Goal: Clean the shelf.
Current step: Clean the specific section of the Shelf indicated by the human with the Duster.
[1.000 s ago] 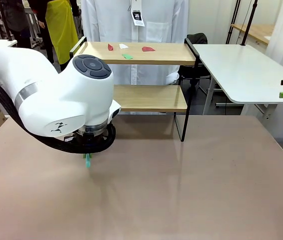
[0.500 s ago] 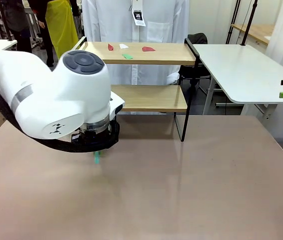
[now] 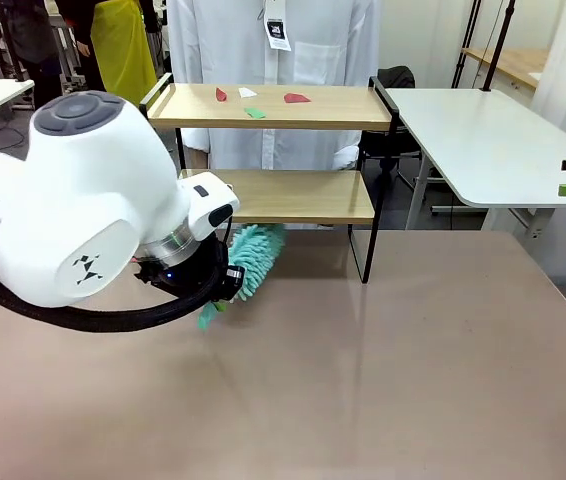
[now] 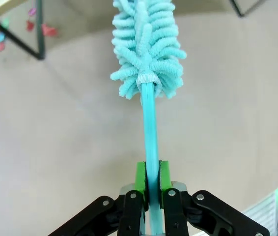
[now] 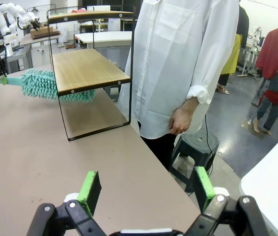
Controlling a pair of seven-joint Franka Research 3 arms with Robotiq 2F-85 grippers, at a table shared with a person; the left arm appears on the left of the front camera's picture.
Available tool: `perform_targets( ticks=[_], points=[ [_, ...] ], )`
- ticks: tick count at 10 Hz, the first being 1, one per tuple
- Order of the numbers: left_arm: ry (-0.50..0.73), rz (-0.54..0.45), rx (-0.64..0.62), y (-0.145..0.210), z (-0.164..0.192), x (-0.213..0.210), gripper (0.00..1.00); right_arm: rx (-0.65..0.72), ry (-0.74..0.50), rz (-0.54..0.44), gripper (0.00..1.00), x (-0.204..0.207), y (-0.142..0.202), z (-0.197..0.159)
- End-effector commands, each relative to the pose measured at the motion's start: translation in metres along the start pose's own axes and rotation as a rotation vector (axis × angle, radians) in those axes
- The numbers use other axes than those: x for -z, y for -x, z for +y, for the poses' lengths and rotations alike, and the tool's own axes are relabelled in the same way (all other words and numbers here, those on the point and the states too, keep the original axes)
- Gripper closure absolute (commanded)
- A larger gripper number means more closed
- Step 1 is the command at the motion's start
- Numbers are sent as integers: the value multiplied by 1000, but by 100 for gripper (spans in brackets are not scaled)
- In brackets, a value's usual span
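the left arm has rolled its wrist back and the teal chenille duster (image 3: 255, 255) swings into sight, head aimed at the shelf (image 3: 333, 106), which stands at the table's far edge in front of the person. the left gripper (image 4: 152, 179) is clamped tight on the duster's handle. step in hand: carrying the duster to the shelf. next, i'd say, it needs a lift to the top board, where paper scraps (image 3: 254, 112) lie. the right gripper (image 5: 147, 189) hangs wide and empty.

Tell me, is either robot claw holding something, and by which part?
The left gripper is shut on the teal duster, pinching its thin handle, away from the fluffy head. The right gripper is open, empty.
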State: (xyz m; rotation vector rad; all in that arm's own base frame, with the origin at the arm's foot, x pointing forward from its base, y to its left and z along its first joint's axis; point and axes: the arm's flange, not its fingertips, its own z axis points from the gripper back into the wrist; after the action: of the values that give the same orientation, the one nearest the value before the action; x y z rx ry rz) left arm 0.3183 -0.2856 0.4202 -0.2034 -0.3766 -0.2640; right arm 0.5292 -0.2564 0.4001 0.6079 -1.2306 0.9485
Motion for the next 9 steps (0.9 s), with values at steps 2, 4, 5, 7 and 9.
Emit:
perform_targets(
  ticks=[2, 4, 5, 7, 9],
  points=[
    [195, 29, 248, 8, 36, -27, 87, 12, 12, 22, 0, 2, -7, 1],
    [300, 104, 416, 10, 51, -36, 87, 12, 12, 22, 0, 2, -7, 1],
    [295, 136, 494, 12, 57, -43, 87, 12, 12, 22, 0, 2, -7, 1],
    [284, 169, 536, 17, 72, -71, 87, 12, 12, 22, 0, 2, -7, 1],
    [214, 275, 555, 15, 81, -107, 87, 12, 12, 22, 0, 2, -7, 1]
  ],
)
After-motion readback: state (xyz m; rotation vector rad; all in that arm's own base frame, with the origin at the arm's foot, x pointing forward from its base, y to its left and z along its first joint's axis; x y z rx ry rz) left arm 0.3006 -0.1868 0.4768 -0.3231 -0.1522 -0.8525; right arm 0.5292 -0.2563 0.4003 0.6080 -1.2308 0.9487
